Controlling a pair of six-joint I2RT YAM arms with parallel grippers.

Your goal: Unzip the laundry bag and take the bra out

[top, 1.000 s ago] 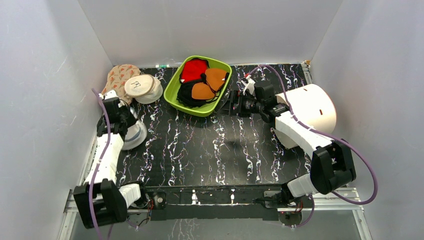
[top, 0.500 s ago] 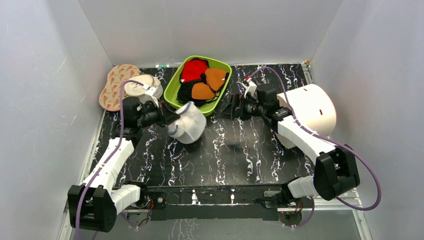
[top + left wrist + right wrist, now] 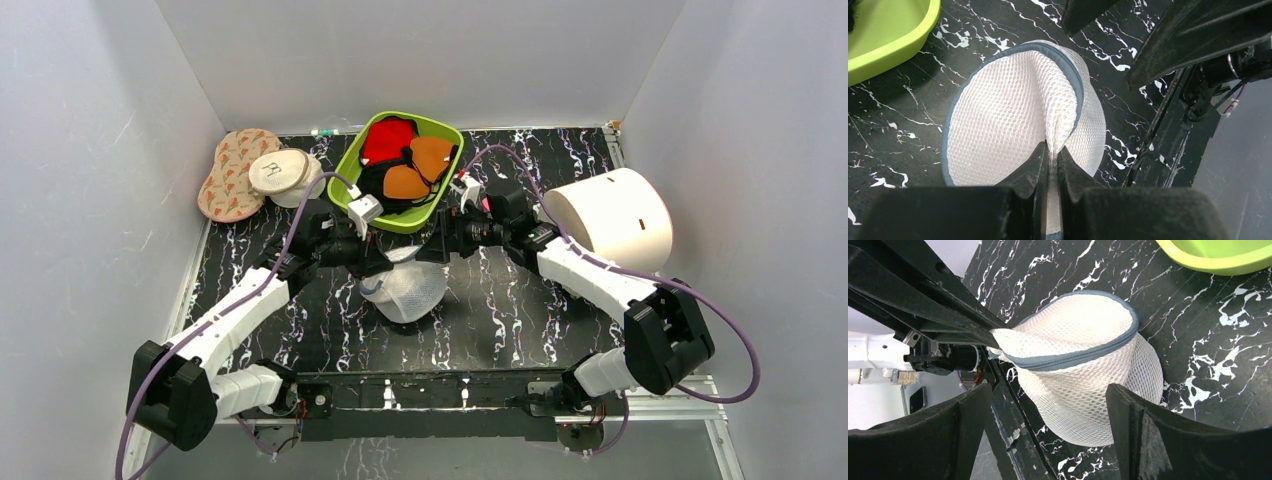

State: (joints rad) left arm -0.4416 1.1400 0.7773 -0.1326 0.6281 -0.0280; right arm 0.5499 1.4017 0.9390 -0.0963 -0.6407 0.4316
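Observation:
The laundry bag (image 3: 408, 290) is a white mesh pouch with a grey zipper line, near the table's middle. My left gripper (image 3: 385, 262) is shut on a fold of its mesh (image 3: 1058, 125) and holds it. In the right wrist view the bag (image 3: 1083, 370) hangs zipped shut between my open fingers, which do not touch it. My right gripper (image 3: 437, 243) is open just right of the bag's top. The bra is in view in the green tub.
A green tub (image 3: 362, 195) with red, orange and black garments stands behind the bag. A large white cylinder (image 3: 612, 215) lies at the right. A cream round cap (image 3: 278, 172) and a patterned pad (image 3: 228, 172) sit at the back left.
My left arm carried the bag from the left edge to the table's middle. My right gripper moved left towards the bag.

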